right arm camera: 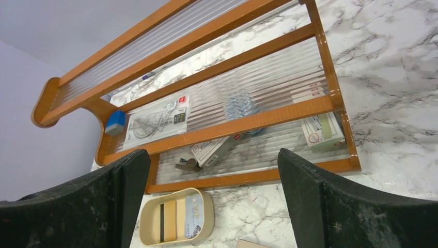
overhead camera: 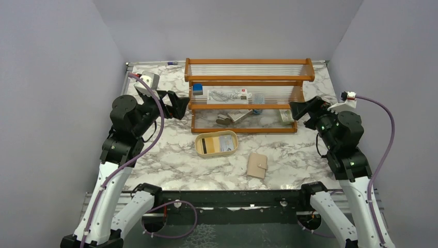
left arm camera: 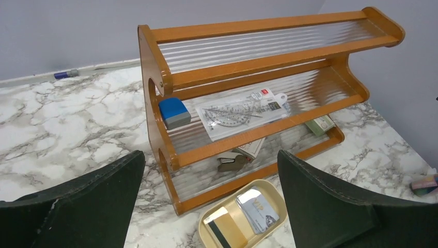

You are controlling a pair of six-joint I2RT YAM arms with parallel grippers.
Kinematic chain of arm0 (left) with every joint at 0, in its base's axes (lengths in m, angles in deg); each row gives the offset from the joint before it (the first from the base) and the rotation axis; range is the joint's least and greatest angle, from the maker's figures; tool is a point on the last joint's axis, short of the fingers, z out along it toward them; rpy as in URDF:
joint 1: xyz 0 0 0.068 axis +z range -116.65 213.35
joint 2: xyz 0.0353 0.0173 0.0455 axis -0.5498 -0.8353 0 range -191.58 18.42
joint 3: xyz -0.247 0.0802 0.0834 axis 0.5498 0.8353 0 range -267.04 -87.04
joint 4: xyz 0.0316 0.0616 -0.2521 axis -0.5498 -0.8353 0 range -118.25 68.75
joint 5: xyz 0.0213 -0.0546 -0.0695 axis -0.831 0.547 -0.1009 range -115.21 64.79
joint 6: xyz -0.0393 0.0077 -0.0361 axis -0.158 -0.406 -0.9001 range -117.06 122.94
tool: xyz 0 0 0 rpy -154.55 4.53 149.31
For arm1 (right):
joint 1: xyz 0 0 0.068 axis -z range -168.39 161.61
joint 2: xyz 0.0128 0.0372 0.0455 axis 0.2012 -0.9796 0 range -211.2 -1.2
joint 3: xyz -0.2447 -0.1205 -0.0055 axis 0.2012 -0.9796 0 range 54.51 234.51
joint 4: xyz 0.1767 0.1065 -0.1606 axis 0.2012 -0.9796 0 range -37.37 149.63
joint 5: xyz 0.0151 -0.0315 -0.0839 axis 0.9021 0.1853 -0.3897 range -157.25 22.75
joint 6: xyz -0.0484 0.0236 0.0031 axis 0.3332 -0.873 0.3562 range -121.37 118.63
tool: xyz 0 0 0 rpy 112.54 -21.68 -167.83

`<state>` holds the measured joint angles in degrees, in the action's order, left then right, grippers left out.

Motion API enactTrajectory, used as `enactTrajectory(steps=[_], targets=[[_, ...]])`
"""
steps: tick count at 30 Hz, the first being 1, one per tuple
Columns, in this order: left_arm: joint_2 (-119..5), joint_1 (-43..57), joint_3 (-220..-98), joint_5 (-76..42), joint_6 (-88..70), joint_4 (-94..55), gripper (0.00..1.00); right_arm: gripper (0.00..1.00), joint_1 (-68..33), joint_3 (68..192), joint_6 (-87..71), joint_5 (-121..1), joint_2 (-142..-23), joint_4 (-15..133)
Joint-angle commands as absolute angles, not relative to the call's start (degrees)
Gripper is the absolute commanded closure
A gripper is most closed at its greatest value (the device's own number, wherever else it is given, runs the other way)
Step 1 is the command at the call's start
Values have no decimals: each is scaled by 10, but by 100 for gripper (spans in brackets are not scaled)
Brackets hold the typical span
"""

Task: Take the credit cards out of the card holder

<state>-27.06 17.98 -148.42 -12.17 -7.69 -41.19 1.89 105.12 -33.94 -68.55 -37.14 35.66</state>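
The tan card holder [overhead camera: 256, 165] lies folded shut on the marble table, right of centre near the front edge; only its top edge [right arm camera: 253, 243] peeks into the right wrist view. The credit cards lie in an oval cream tray [overhead camera: 198, 150]: a yellowish one with a black stripe [overhead camera: 208, 145] [left arm camera: 230, 232] [right arm camera: 168, 219] and a light blue one [overhead camera: 226, 143] [left arm camera: 256, 211] [right arm camera: 194, 217]. My left gripper [overhead camera: 178, 106] [left arm camera: 210, 155] hangs open and empty, raised at the left. Over on the right, the right gripper [overhead camera: 298, 110] [right arm camera: 213, 154] is also raised, open and empty.
A wooden rack with ribbed clear shelves [overhead camera: 248, 77] stands at the back, just behind the tray. It holds a blue block [overhead camera: 197, 89], a protractor pack [overhead camera: 227, 95], a stapler [overhead camera: 223, 120] and small boxes. Grey walls close in both sides.
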Motion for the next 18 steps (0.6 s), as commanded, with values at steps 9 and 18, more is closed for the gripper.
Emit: enactTrajectory(steps=[9,18], targets=[[-297,185,-1440,-173,-118,-387,1,1,14,964,-480,-556,-375,423],[-320,185,-1347,-192,-294,-242,1,0,14,852,-591,-554,-377,586]])
